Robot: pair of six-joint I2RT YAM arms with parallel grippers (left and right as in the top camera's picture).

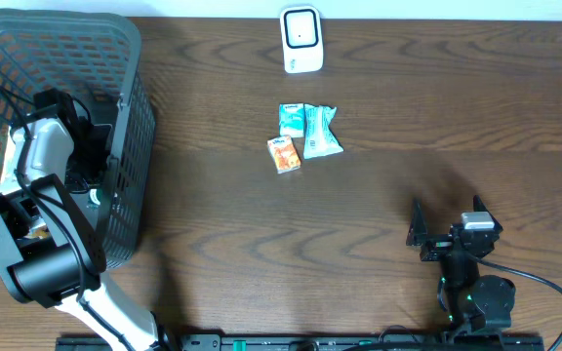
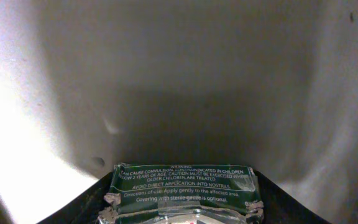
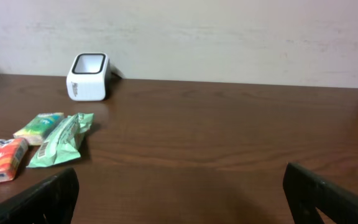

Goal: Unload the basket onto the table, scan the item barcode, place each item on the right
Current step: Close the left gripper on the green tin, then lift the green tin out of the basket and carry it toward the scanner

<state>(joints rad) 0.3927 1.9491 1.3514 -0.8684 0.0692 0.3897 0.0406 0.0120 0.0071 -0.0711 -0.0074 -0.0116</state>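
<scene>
The left tool (image 1: 84,122) is found inside the basket (image 1: 125,58), well left of the scanner (image 1: 301,39). The item, a dark green packet (image 2: 183,186), is seen right against the tool in the left wrist view. The jaws stand about half open, and the packet is most likely gripped. The right tool (image 3: 182,196) is spread wide and empty, well to the robot's side of the scanner. 3 sachets (image 1: 321,132) are laid on the counter (image 1: 408,117) near the scanner. A slick wrapper pinched at 1 edge could be dropped on lifting. The basket wall could be snagged. Only warning text is shown, so the barcode might be turned away from the scanner.
</scene>
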